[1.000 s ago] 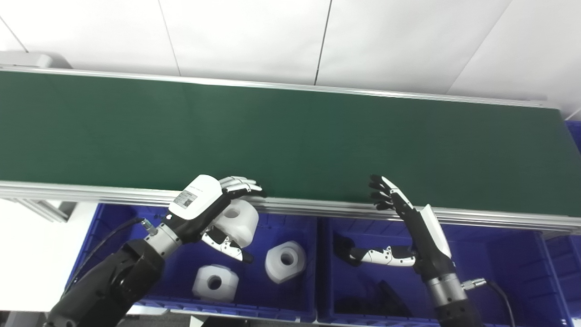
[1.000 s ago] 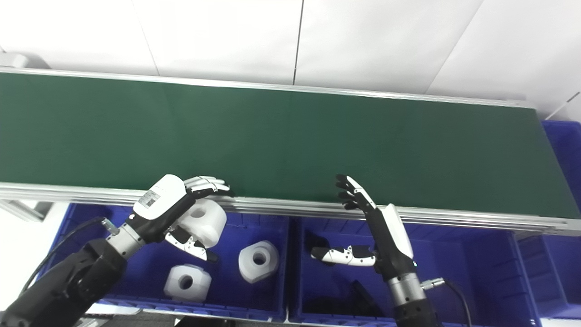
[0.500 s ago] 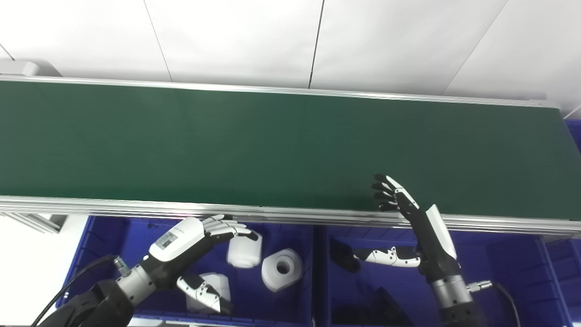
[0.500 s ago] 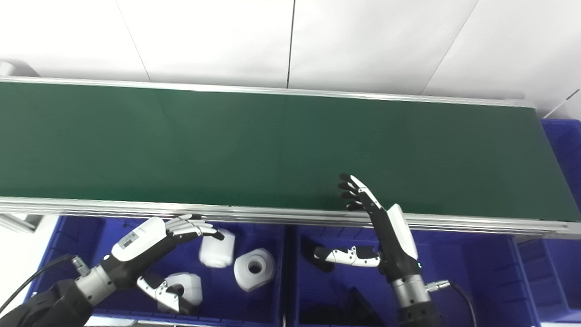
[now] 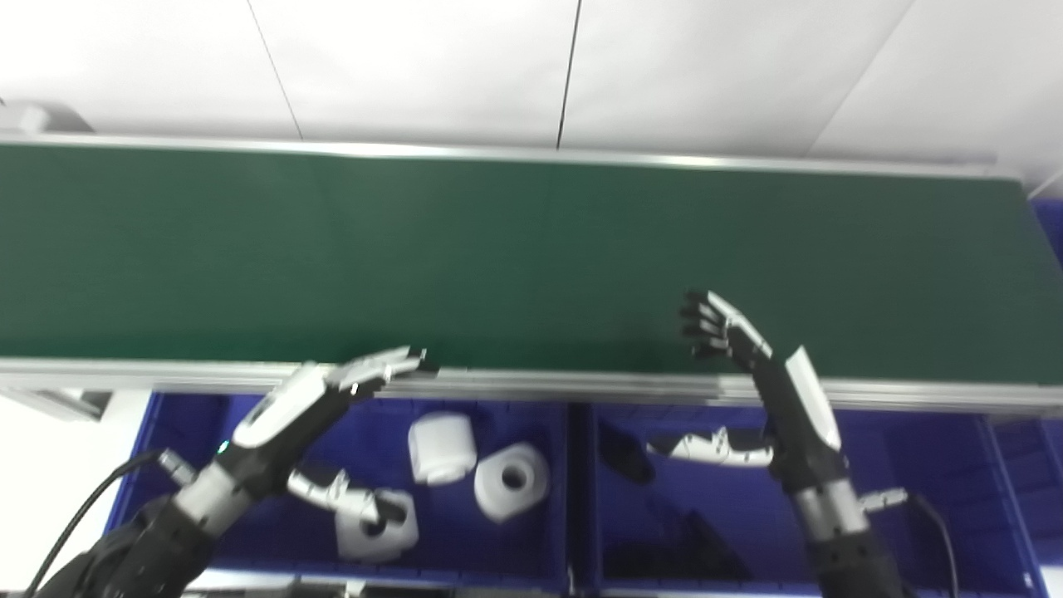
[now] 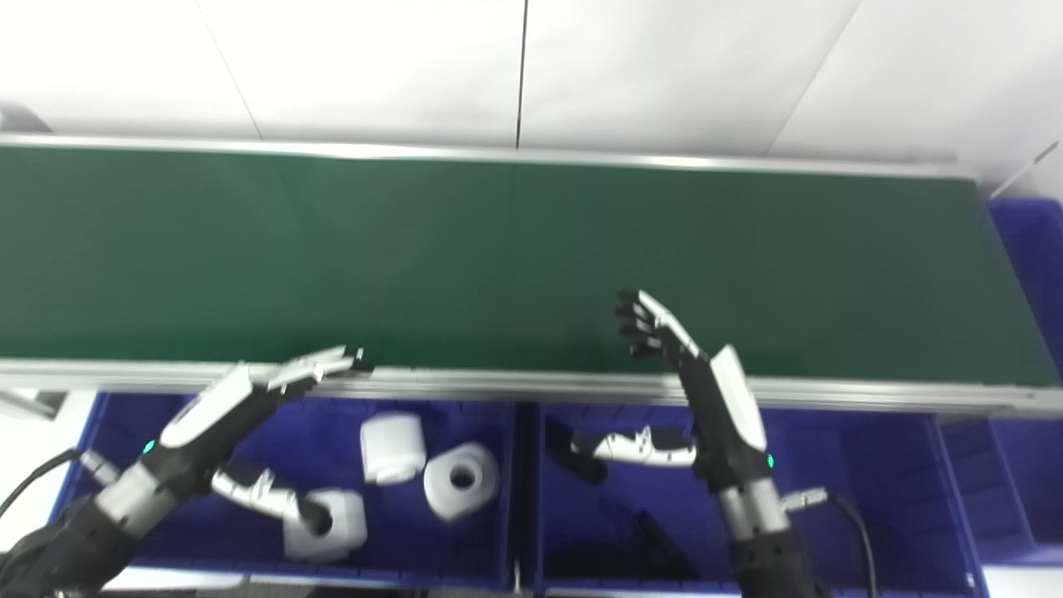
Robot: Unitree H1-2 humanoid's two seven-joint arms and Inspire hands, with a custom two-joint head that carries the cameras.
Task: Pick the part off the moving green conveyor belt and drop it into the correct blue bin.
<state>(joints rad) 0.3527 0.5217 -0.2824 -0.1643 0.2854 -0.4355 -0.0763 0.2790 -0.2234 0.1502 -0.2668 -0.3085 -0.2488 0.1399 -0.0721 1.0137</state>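
Observation:
The green conveyor belt [image 5: 515,257] carries no part in either eye view. Three white parts lie in the left blue bin [image 5: 199,415]: one [image 5: 441,447] on its side, one [image 5: 511,480] with its hole showing, and one [image 5: 378,525] nearer me. My left hand [image 5: 307,407] is open above that bin, fingers stretched toward the belt's near rail, thumb hanging down by the nearest white part. My right hand [image 5: 768,390] is open too, fingers raised over the belt's near edge, thumb spread left above the right blue bin [image 5: 913,448]. Neither hand holds anything.
An aluminium rail [image 5: 581,384] runs along the belt's near edge, above the bins. Dark parts [image 5: 681,548] lie in the right bin. Another blue bin [image 6: 1026,241] stands past the belt's right end. A white wall is behind the belt.
My left hand has let go of the white part, which dropped into the left bin and settled on its side. The hand then opened flat and rose toward the rail. The view shifted slightly.

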